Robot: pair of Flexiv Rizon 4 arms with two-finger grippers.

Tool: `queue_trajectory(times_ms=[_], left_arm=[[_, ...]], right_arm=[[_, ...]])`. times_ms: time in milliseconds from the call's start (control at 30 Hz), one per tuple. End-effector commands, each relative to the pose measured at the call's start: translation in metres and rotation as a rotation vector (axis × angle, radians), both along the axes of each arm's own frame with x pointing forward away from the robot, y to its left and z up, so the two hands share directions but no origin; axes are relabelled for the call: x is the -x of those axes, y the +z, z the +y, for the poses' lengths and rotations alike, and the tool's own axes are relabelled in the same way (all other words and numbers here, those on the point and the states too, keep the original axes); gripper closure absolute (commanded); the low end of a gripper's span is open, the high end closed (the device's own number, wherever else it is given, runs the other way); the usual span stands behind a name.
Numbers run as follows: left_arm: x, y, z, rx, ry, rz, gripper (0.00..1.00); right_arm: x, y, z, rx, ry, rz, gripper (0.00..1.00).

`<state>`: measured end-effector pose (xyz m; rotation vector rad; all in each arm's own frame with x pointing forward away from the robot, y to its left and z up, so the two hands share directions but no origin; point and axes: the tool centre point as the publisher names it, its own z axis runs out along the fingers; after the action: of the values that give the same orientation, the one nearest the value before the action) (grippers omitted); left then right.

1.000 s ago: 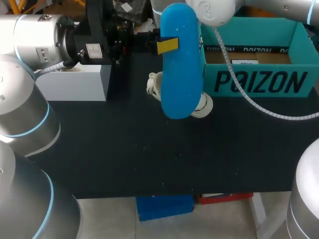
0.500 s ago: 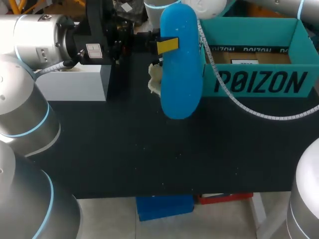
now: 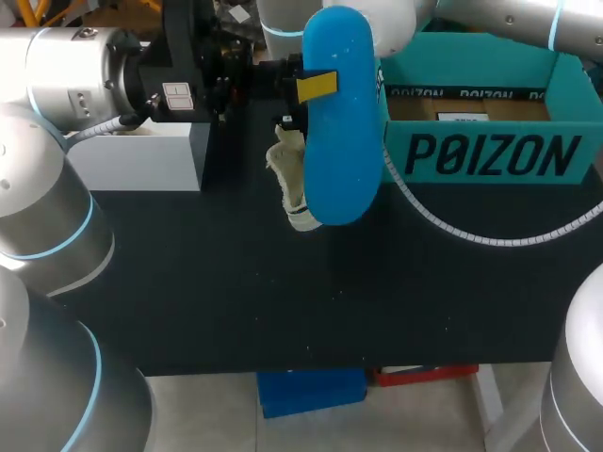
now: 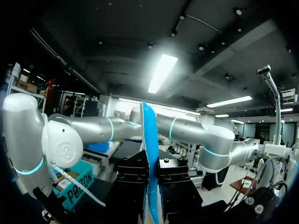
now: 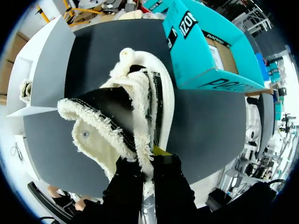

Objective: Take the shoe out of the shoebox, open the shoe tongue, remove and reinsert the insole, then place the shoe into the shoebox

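**Head view.** The left end effector, reaching in from the left, is clamped on a bright blue foam insole. It holds the insole upright above the black counter. One yellow tip lies across the insole's near face. The right arm comes in from the far right corner, with its wrist above the insole's upper end. Just beside the insole, and partly hidden by it, is the cream fleece-lined shoe. The teal cardboard shoebox stands open to the right of both. A white rectangular box sits at the left.

**Left wrist view.** The insole appears edge-on, pinched between the two black fingers, and rises straight ahead of them.

**Right wrist view.** The right end effector is closed on the fleecy collar of the shoe, one finger inside and one outside. The black tongue is folded back, so the mouth is open. Whether the sole touches the counter cannot be told.

**Step in hand (judged).** The insole is out and the shoe is open, so reinsertion is due.
- Tilt the insole so that its toe end leads into the mouth.
- Slide it along the shoe's floor under the tongue.
- Keep the collar grip firm so that the shoe does not swing.
- Keep the gripping finger clear of the insole's path.
- Release only once the heel end lies flat.
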<state>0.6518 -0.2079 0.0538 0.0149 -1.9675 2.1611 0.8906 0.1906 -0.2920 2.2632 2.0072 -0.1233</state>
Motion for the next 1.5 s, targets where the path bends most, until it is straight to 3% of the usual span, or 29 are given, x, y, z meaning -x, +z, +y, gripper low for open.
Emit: queue_trajectory(times_ms=[33,367,733,1100,1500], left_arm=[[0.001,0.0,-0.001,-0.002,0.002,0.0,1.0],[0.001,0.0,-0.001,-0.002,0.002,0.0,1.0],[0.001,0.0,-0.001,-0.002,0.002,0.0,1.0],[0.001,0.0,-0.001,-0.002,0.002,0.0,1.0],[0.001,0.0,-0.001,-0.002,0.002,0.0,1.0]], right_arm=[[0.005,-0.011,0.007,-0.005,0.04,-0.01,1.0],[0.012,-0.032,0.012,-0.068,0.062,0.004,1.0],[0.026,-0.071,0.016,-0.136,-0.004,0.052,1.0],[0.037,-0.102,-0.007,-0.13,-0.017,0.043,1.0],[0.041,-0.108,-0.022,-0.12,-0.024,0.051,1.0]])
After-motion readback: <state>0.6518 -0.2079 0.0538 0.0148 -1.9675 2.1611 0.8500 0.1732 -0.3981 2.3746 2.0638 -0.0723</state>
